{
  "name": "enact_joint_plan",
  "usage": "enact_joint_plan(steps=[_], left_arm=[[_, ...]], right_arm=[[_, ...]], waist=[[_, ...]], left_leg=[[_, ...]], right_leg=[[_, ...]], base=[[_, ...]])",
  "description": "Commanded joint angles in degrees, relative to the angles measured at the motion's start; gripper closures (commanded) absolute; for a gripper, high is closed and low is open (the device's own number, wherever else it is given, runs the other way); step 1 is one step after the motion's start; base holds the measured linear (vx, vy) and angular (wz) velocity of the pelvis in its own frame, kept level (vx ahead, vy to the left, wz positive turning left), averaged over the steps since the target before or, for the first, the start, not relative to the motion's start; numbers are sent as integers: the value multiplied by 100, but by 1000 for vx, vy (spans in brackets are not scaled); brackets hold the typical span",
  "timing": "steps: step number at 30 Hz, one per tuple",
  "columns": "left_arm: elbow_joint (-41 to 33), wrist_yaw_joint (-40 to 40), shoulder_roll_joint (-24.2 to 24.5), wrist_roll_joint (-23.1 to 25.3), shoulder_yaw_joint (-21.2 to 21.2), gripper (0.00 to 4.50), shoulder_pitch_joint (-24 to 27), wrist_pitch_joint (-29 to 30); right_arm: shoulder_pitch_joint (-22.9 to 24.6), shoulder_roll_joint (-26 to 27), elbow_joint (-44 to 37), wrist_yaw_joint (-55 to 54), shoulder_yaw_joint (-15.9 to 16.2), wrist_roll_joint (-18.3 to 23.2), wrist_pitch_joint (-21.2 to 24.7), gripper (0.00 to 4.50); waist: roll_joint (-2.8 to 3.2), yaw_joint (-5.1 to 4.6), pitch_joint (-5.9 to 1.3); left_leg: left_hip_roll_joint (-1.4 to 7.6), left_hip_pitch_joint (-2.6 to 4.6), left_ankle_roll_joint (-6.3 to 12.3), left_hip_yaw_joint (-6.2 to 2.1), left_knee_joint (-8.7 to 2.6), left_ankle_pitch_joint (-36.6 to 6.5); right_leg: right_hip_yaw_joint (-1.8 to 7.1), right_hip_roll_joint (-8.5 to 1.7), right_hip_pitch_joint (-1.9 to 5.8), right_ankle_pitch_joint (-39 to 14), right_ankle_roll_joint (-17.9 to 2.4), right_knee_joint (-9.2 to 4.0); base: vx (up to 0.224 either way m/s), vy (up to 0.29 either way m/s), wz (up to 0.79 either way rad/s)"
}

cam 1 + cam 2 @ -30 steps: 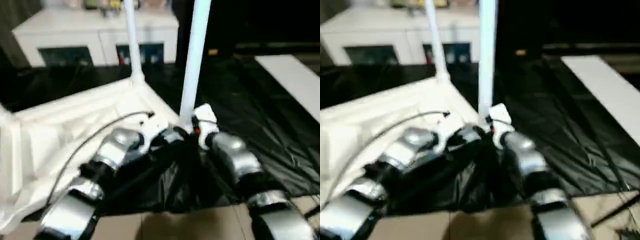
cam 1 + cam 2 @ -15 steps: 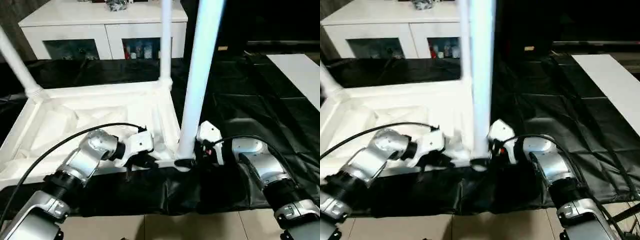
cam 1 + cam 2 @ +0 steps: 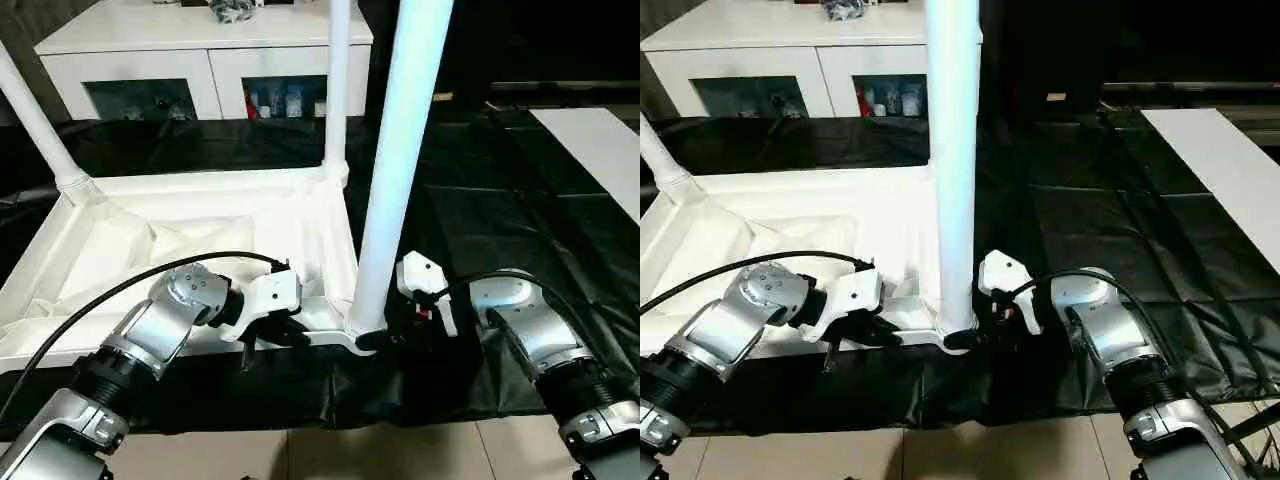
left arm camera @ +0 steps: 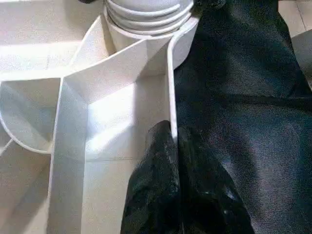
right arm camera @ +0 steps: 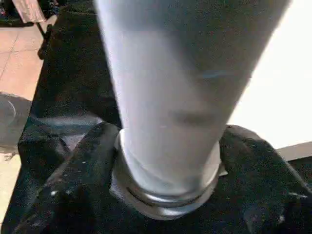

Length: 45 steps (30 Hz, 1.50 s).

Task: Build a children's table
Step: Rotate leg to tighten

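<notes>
The children's table lies upside down on a black sheet, its ribbed white top (image 3: pixel 200 230) facing up. Three white legs stand in corner sockets: far left (image 3: pixel 40 130), far right (image 3: pixel 337 90) and near right (image 3: pixel 395 170). My left gripper (image 4: pixel 173 134) is shut on the thin near rim of the top (image 4: pixel 170 97), just left of the near right socket (image 4: pixel 146 19). My right gripper (image 5: pixel 168 161) clasps the base of the near right leg (image 5: pixel 170 97), one black finger (image 5: pixel 73 180) pressed to each side of its collar.
A white cabinet with glass doors (image 3: pixel 210 60) stands behind the table. A flat white board (image 3: pixel 600 150) lies at the right on the black sheet (image 3: pixel 500 220). Tiled floor (image 3: pixel 400 455) shows at the near edge. A black cable (image 3: pixel 120 290) loops over my left forearm.
The head camera has swung and steadied, so the whole picture shifted. Both grippers stay at the table's near right corner, and the table has turned.
</notes>
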Motion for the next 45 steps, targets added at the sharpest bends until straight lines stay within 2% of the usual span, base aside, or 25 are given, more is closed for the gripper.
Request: enact_joint_plan(steps=[1, 3, 12, 14, 15, 16, 17, 18, 20, 21, 22, 25, 26, 27, 28, 30, 31, 32, 36, 37, 38, 40, 42, 43, 45], left_arm=[[36, -232, 46, 189, -337, 450, 156, 64], [6, -222, 58, 188, -341, 450, 171, 86], [-16, -185, 84, 207, -358, 450, 235, 156], [90, -23, -5, 212, -294, 450, 240, 142], [280, 279, -208, 157, -146, 450, 225, 162], [355, 399, -290, 134, -86, 450, 217, 175], [569, 766, -488, 135, 45, 450, 154, 219], [812, 1156, -682, 161, 164, 450, 61, 293], [1182, 1741, -959, 227, 312, 450, -102, 404], [1320, 1945, -1069, 228, 375, 450, -171, 474], [1456, 2185, -1188, 226, 452, 450, -248, 567], [2008, 3124, -1606, 284, 746, 450, -579, 846], [2145, 3334, -1677, 349, 786, 450, -654, 845], [2341, 3602, -1767, 443, 817, 450, -767, 809], [2464, 3761, -1836, 470, 846, 450, -843, 785], [2713, 3963, -1974, 499, 876, 450, -998, 669], [2713, 3963, -1974, 499, 876, 450, -998, 669], [2815, 3982, -2027, 515, 861, 450, -1060, 593], [2877, 3701, -2028, 577, 692, 450, -1060, 402], [2877, 3701, -2028, 577, 692, 450, -1060, 402], [2857, 3596, -1996, 580, 657, 450, -1025, 365], [2892, 3428, -1922, 621, 583, 450, -974, 202], [2894, 3380, -1905, 619, 567, 450, -967, 192], [2863, 3235, -1852, 634, 503, 450, -944, 52], [2790, 3064, -1793, 617, 463, 450, -907, 59]], right_arm=[[-75, -1, -29, -46, -56, 80, 82, 143], [-69, 26, -50, -32, -57, 102, 119, 153], [13, 141, -68, -156, -126, 143, 138, 178], [-58, 267, 149, -671, -179, -40, 64, 179], [-178, 457, 445, -1382, -273, -237, 49, 179], [-223, 531, 556, -1648, -311, -305, 48, 180], [-272, 697, 679, -2043, -424, -302, 154, 180], [-303, 866, 764, -2425, -530, -289, 248, 181], [-326, 1174, 854, -3029, -718, -223, 521, 181], [-332, 1296, 886, -3270, -781, -207, 624, 181], [-345, 1428, 937, -3564, -851, -200, 702, 181], [-462, 1859, 1298, -4659, -1083, -227, 920, 181], [-502, 1945, 1408, -4924, -1148, -246, 968, 181], [-568, 2070, 1587, -5396, -1259, -286, 973, 181], [-613, 2153, 1709, -5718, -1349, -282, 932, 181], [-700, 2270, 1909, -6062, -1309, -409, 820, 181], [-700, 2270, 1909, -6062, -1309, -409, 820, 181], [-740, 2323, 1975, -6097, -1255, -479, 787, 181], [-730, 2342, 1876, -5690, -1254, -445, 490, 181], [-730, 2342, 1876, -5690, -1254, -445, 490, 112], [-703, 2301, 1789, -5521, -1275, -382, 435, 112], [-622, 2090, 1537, -5005, -1246, -228, 389, 105], [-596, 2002, 1450, -4832, -1236, -179, 403, 76], [-537, 1817, 1262, -4373, -1212, -47, 439, 69], [-448, 1536, 1039, -3811, -1052, -70, 377, 67]], waist=[[-25, 0, -326], [-11, 4, -327], [-16, -2, -336], [-16, -4, -330], [-2, -42, -314], [-13, -71, -293], [-33, -103, -281], [-39, -116, -267], [-39, -148, -248], [-33, -157, -234], [-32, -173, -225], [-44, -187, -228], [-19, -190, -223], [-28, -193, -233], [-13, -182, -245], [-13, -181, -260], [8, -173, -265], [1, -173, -266], [7, -164, -271], [1, -155, -277], [35, -153, -279], [15, -156, -275], [-1, -145, -286], [-13, -149, -279], [-31, -132, -281]], left_leg=[[143, 91, 528, -7, -325, -947], [145, 90, 529, -10, -324, -941], [138, 90, 546, -9, -308, -870], [138, 93, 522, -8, -313, -920], [138, 83, 469, -3, -322, -960], [117, 71, 321, -18, -354, -1118], [113, 62, 253, -24, -372, -1249], [109, 87, 109, -43, -396, -1573], [113, 144, -13, -39, -396, -1898], [116, 139, -81, -66, -427, -2023], [106, 152, -123, -63, -435, -2155], [85, 146, -129, -70, -440, -2213], [80, 173, -154, -72, -440, -2282], [73, 173, -173, -85, -445, -2289], [80, 185, -173, -91, -449, -2267], [70, 151, -124, -91, -466, -2151], [72, 145, -115, -98, -466, -2102], [69, 142, -88, -85, -461, -2076], [68, 133, 33, -72, -452, -2077], [73, 125, 60, -70, -449, -1985], [71, 126, 69, -70, -447, -1957], [76, 112, 139, -63, -444, -1925], [78, 118, 196, -53, -428, -1856], [78, 106, 238, -52, -429, -1795], [79, 90, 324, -45, -415, -1681]], right_leg=[[220, -174, 253, 255, -1729, -327], [220, -179, 255, 226, -1729, -324], [215, -172, 258, 310, -1745, -311], [215, -171, 254, 231, -1738, -318], [226, -181, 231, 153, -1749, -323], [219, -176, 251, -152, -1675, -352], [226, -173, 247, -375, -1623, -365], [231, -184, 241, -971, -1479, -412], [289, -191, 184, -1455, -1347, -468], [286, -184, 185, -1642, -1272, -474], [295, -183, 156, -1845, -1173, -506], [309, -176, 138, -1944, -1061, -536], [314, -182, 101, -2031, -1052, -561], [311, -181, 108, -2072, -1017, -568], [314, -191, 105, -2017, -997, -578], [306, -176, 134, -1767, -999, -575], [305, -181, 133, -1658, -1015, -570], [309, -167, 127, -1470, -1056, -562], [320, -175, 143, -1368, -1083, -570], [322, -175, 150, -1239, -1113, -555], [320, -173, 150, -1182, -1135, -550], [316, -165, 171, -1024, -1176, -544], [319, -168, 185, -934, -1218, -537], [319, -169, 189, -903, -1251, -535], [316, -174, 213, -840, -1246, -533]], base=[[0, 0, 0], [0, 0, 0], [0, 0, 0], [0, 0, 0], [0, 0, 0], [0, 0, 0], [0, 0, 0], [-59, 0, -7], [0, 0, 0], [0, 0, 0], [0, 0, 0], [0, 0, 0], [0, 0, 0], [0, 0, 0], [0, 0, 0], [0, 0, 0], [0, 0, 0], [0, 0, 0], [0, 0, 0], [0, 0, 0], [0, 0, 0], [0, 0, 0], [0, 0, 0], [0, 0, 0], [0, 0, 0]])
